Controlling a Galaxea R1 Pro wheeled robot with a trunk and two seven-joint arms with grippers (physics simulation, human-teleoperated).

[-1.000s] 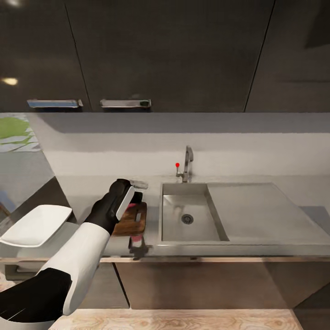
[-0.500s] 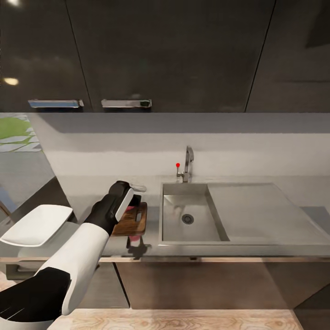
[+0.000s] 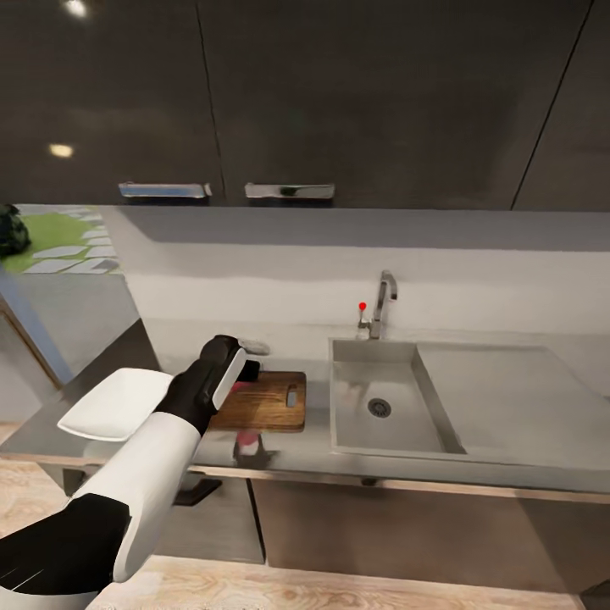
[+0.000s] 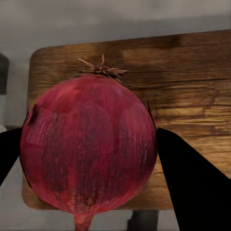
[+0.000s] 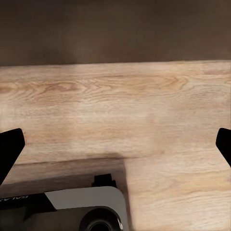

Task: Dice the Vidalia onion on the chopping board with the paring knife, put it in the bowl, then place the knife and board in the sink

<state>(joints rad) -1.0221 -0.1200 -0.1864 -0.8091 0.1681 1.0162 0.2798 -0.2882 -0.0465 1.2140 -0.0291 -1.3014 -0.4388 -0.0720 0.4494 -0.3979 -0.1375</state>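
Onion (image 4: 89, 149) sits clamped between the two dark fingers of the left gripper (image 4: 89, 159), held just above the near end of the chopping board (image 3: 267, 400), which suggests it is about to be set down there for dicing. One board, one white bowl (image 3: 114, 404) to its left and one sink (image 3: 385, 407) to its right lie along the grey countertop (image 3: 305, 440). The right gripper (image 5: 115, 144) hangs low over the wooden floor (image 5: 115, 106), fingers wide apart and empty, likely kept free for the knife
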